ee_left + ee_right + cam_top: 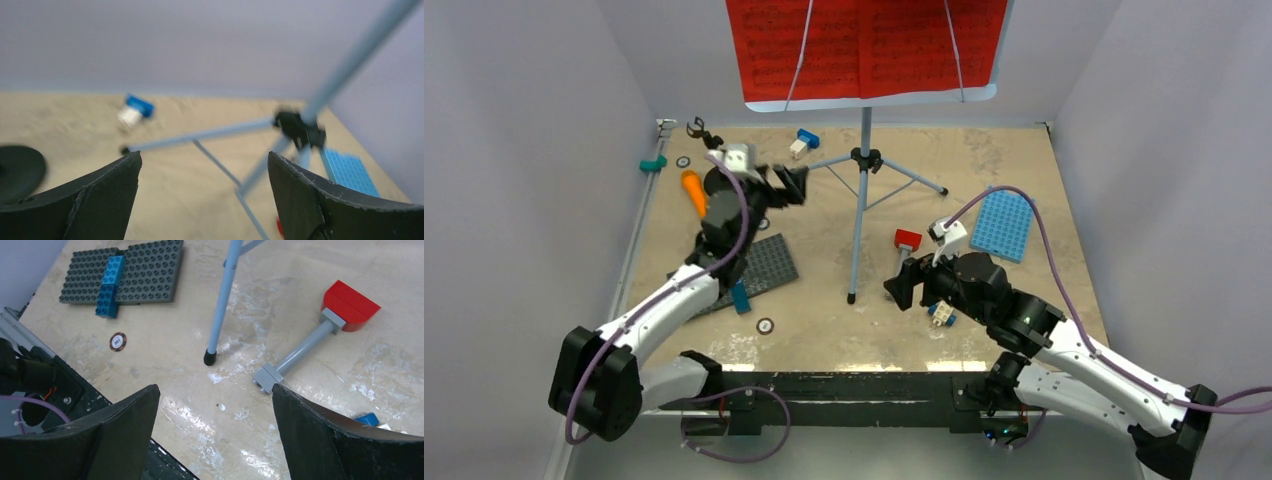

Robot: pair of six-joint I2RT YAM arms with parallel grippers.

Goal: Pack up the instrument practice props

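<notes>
The music stand's tripod (pixel 864 160) stands mid-table, and its pale-blue desk (pixel 869 97) carries red sheet-music pages (pixel 864 45) at the top of the view. The orange microphone (pixel 694 192) lies at the left beside the black round mic stand base (pixel 721 182). My left gripper (pixel 789 185) is open and empty, raised just left of the tripod. The left wrist view shows the tripod hub (pixel 300 131) ahead above the finger on the right. My right gripper (pixel 909 285) is open and empty, raised and right of the near tripod leg (pixel 222 305).
A red-headed grey hammer (pixel 320 330) lies right of the tripod leg. Dark grey plates (pixel 130 275) with a blue brick (pixel 110 285) lie at the near left, by a small round token (pixel 118 341). A blue studded plate (pixel 1002 225) lies right. A blue-white brick (pixel 135 111) sits at the back.
</notes>
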